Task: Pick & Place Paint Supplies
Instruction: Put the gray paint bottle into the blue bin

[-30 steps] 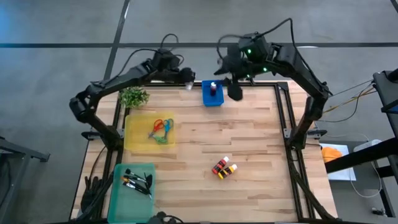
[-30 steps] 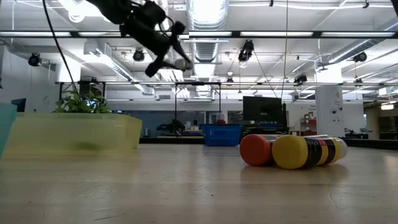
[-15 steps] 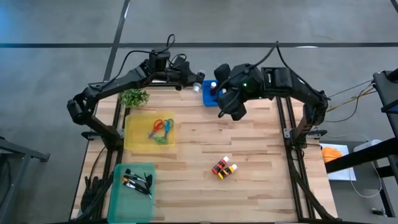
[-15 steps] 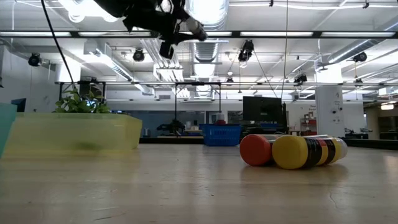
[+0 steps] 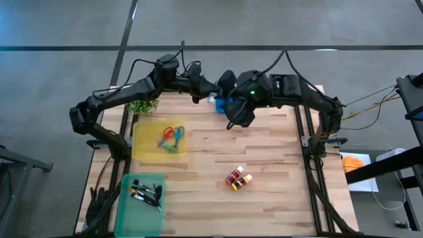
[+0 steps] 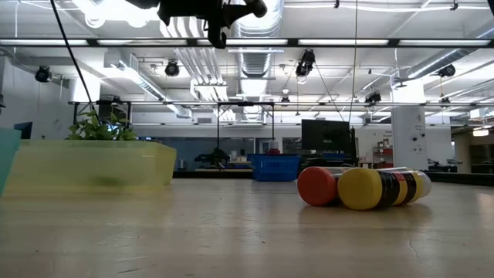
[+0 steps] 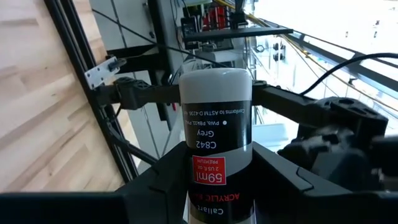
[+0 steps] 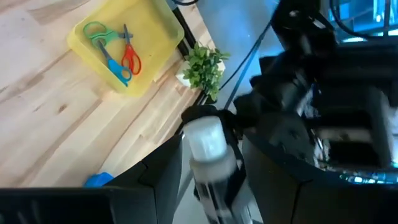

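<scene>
My left gripper [image 5: 209,94] is shut on a white-capped paint bottle [image 7: 216,106] with a black label reading "Grey", high over the table's far edge. It shows at the low view's top edge [image 6: 220,9]. My right gripper [image 5: 232,112] is open and faces it. Its fingers [image 8: 163,177] stand on either side of the same bottle [image 8: 208,140]; whether they touch it I cannot tell. Two more bottles [image 5: 238,178] lie on their sides mid-table. Scissors [image 5: 170,137] lie in a yellow tray and brushes [image 5: 144,192] in a green tray. My left gripper pinches the bottle's labelled lower body [image 7: 214,186] between its two fingers [image 7: 165,180]. The white cap end [image 7: 216,84] sticks out past the fingertips toward the table's right. The bottle is lifted clear of the table.
A blue bin [image 5: 221,104] at the far edge is mostly hidden under both grippers. A small potted plant [image 5: 142,103] stands at the far left. The yellow tray [image 5: 140,151] and green tray [image 5: 125,205] line the left side. Bare wood lies to the right.
My left gripper has carried the bottle up and toward the table's right, to above the blue bin. My right gripper has moved left and nearer, meeting it, so its fingers now flank the bottle. The bin is now mostly covered.
</scene>
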You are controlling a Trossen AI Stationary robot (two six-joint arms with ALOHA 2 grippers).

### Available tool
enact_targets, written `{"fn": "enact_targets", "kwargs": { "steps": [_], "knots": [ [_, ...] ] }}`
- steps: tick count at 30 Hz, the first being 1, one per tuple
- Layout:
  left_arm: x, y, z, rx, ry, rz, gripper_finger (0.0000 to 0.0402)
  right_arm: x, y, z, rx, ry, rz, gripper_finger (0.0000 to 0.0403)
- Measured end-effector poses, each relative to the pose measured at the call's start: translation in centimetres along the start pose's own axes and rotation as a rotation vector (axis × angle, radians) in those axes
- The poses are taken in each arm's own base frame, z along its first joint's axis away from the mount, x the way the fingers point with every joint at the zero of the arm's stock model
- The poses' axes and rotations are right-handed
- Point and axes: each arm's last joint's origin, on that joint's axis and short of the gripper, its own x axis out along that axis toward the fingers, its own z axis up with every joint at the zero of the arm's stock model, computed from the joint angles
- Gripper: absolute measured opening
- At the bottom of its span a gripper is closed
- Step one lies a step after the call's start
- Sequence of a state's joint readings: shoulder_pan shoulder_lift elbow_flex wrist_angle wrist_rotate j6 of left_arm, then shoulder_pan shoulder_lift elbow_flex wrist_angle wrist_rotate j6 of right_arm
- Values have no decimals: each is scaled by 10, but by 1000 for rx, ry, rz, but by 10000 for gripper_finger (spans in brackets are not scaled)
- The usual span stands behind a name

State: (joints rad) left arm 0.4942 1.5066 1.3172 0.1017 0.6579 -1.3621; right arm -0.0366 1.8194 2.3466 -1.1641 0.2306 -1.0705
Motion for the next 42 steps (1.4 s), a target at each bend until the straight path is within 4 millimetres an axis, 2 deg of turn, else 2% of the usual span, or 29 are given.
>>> {"fn": "enact_targets", "kwargs": {
  "steps": [4,11,34,42],
  "knots": [
    [0,0,0,0,-1,1,152,15,2,4,-34,7,15,166],
    [1,0,-1,4,3,-1,152,26,3,5,-61,16,22,166],
    [5,-2,-7,9,25,-8,152,40,2,-4,-135,95,11,166],
    [5,0,-8,-3,25,2,152,43,5,-4,-160,102,26,112]
  ]
}}
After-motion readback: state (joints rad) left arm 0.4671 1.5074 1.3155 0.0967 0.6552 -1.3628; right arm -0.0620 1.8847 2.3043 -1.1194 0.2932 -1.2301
